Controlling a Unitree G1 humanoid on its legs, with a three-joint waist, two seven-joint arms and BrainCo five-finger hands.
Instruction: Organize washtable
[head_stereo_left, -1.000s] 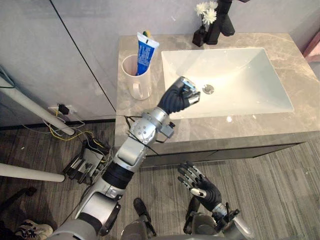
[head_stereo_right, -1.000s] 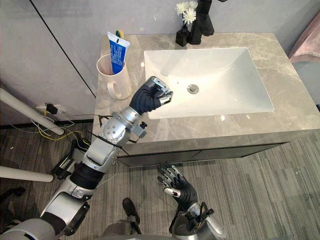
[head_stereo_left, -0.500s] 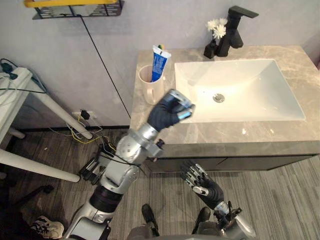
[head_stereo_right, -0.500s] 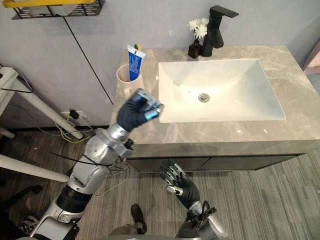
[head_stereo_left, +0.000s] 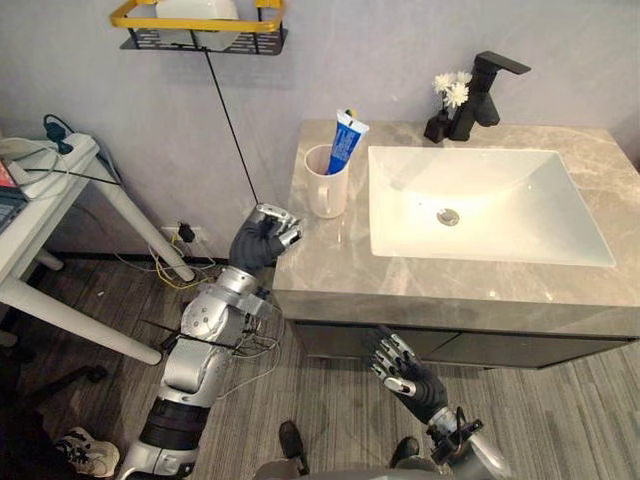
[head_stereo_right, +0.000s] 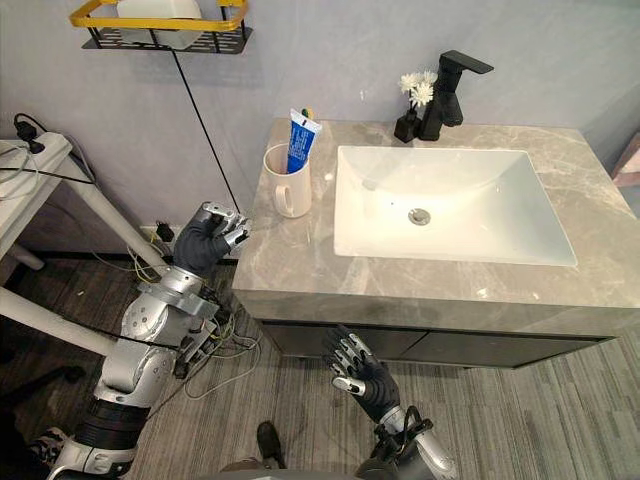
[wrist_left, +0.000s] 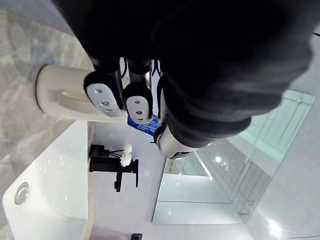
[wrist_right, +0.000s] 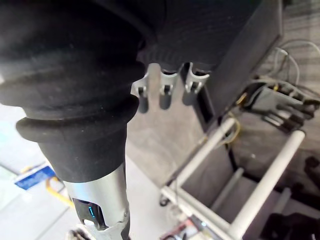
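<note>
A white mug (head_stereo_left: 325, 187) stands on the grey marble counter (head_stereo_left: 330, 275) left of the white sink (head_stereo_left: 520, 225); a blue toothpaste tube (head_stereo_left: 346, 140) and a toothbrush stick out of it. A black faucet (head_stereo_left: 487, 88) and a small black vase of white flowers (head_stereo_left: 444, 108) stand at the back. My left hand (head_stereo_left: 262, 236) hangs just off the counter's left edge, curled into a fist with nothing in it; its wrist view shows the curled fingers (wrist_left: 105, 97) in front of the mug (wrist_left: 60, 95). My right hand (head_stereo_left: 405, 370) is low in front of the cabinet, fingers spread.
A yellow-rimmed wire shelf (head_stereo_left: 200, 30) with a white object hangs on the wall above left. A white table (head_stereo_left: 45, 195) with slanted legs stands at the far left. Cables lie on the floor by the wall. A shoe (head_stereo_left: 85, 455) shows at the lower left.
The camera has pulled back and shifted, taking in more wall and floor. My left hand, still a fist, has drawn back from the sink's front-left corner to beyond the counter's left edge.
</note>
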